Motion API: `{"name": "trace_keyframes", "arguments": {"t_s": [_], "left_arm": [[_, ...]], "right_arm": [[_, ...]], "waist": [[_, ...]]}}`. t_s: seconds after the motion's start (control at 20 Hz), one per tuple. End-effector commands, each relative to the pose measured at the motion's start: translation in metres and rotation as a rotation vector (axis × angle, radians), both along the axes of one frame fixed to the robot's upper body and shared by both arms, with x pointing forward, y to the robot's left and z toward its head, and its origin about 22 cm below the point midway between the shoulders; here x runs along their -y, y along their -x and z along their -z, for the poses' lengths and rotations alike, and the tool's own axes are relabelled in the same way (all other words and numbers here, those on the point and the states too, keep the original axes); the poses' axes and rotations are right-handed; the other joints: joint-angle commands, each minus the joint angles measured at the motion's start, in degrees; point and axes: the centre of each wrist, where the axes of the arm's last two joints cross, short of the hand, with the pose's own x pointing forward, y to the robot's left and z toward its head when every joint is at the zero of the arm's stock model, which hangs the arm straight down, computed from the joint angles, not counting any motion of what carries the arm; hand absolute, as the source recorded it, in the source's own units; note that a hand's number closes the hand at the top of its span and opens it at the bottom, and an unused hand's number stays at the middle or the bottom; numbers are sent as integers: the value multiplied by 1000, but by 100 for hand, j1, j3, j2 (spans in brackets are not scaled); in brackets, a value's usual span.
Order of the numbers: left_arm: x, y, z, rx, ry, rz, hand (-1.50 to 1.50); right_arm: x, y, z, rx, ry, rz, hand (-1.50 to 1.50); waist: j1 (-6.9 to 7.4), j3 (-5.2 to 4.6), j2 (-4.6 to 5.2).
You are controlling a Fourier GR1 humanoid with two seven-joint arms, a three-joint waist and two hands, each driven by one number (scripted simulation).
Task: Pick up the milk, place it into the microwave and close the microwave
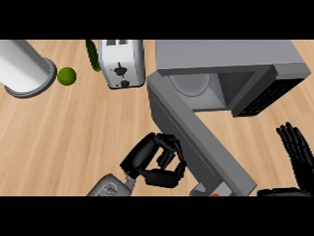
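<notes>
Pale wooden counter point(64, 133) fills the scene, seen steeply from above. The widest bare stretch lies at the left and lower left, with a smaller bare patch at the right, below the microwave.

A grey microwave point(227, 55) sits at the upper right. Its door point(196, 143) is swung wide open, running as a long grey slab from the cavity down towards the lower edge, splitting the counter between the two hands. Inside the cavity a pale round turntable point(190, 85) shows.

The left hand point(156, 161) is just left of the door's edge, fingers curled tightly inward. Whether they enclose the milk cannot be told; no carton is visible anywhere on the counter or in the cavity.

The right hand point(302, 156) rests open at the lower right edge, fingers straight and close together, pointing up.

Along the top edge stand a white toaster point(122, 62), a dark green vegetable point(92, 55) beside it, a small lime point(66, 76), and a white cylinder point(16, 64) on a grey base.
</notes>
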Motion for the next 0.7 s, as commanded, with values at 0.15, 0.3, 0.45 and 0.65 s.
{"name": "trace_keyframes", "arguments": {"t_s": [0.15,0.3,0.45,0.65], "left_arm": [[16,-8,37,64,35,-68,150],[32,-11,34,56,10,-84,150],[42,-12,33,21,-2,-74,150],[51,-23,21,21,41,-58,150]], "right_arm": [[7,9,-45,77,-73,-146,-150],[-11,7,-57,91,-100,-166,-150],[-10,12,-77,102,-84,-182,-150],[-17,0,-96,123,-92,-239,-150]], "waist": [[-155,-12,55],[-218,-11,62],[-291,-11,63],[-473,-19,120]]}}
